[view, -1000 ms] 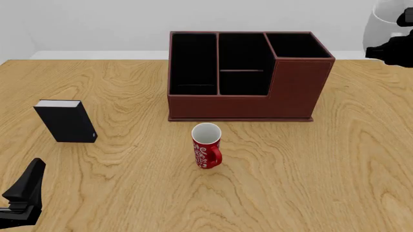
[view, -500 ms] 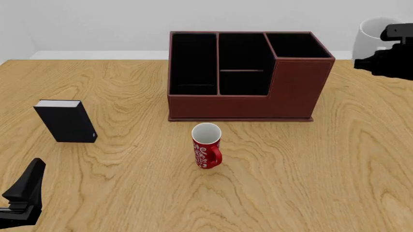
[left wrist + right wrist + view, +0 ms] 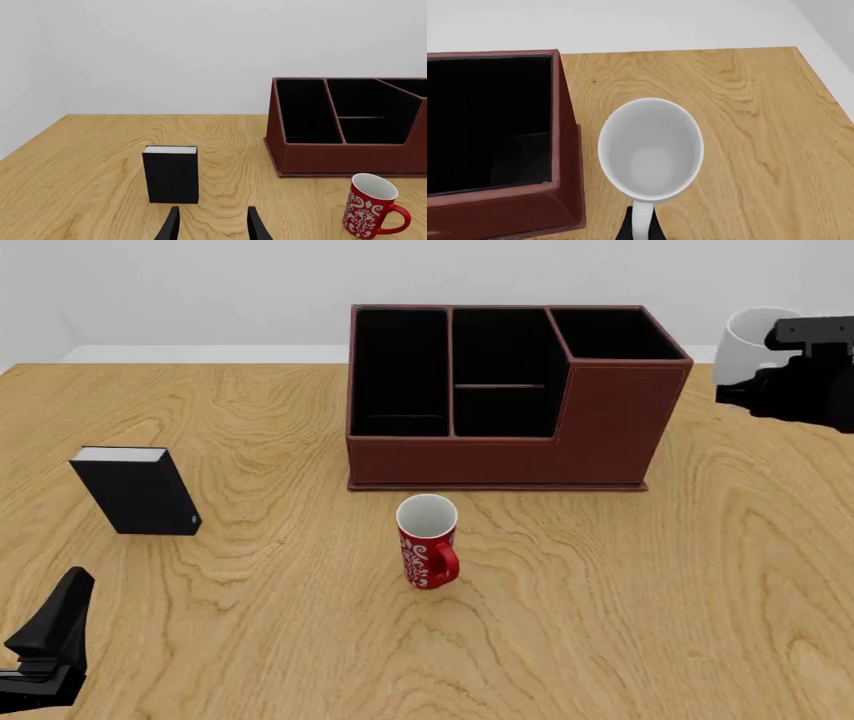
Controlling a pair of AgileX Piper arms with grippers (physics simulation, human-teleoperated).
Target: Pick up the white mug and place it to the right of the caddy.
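The white mug [image 3: 745, 335] is held by its handle in my right gripper [image 3: 770, 362], which is shut on it just to the right of the reddish-brown caddy [image 3: 514, 455]. In the right wrist view I look down into the upright mug [image 3: 650, 150], with the caddy's right wall [image 3: 568, 165] close beside it and the fingers [image 3: 640, 231] pinching the handle. I cannot tell whether the mug touches the table. My left gripper [image 3: 54, 640] is open and empty at the near left; its fingers [image 3: 172, 227] stand apart.
A red mug with white script [image 3: 427, 540] stands in front of the caddy; it also shows in the left wrist view [image 3: 370, 205]. A small black box with a white top [image 3: 134, 490] stands at the left. The table's back edge lies just beyond the white mug.
My right gripper has come down and to the left with the white mug, closer to the caddy's right side. The left arm has not moved.
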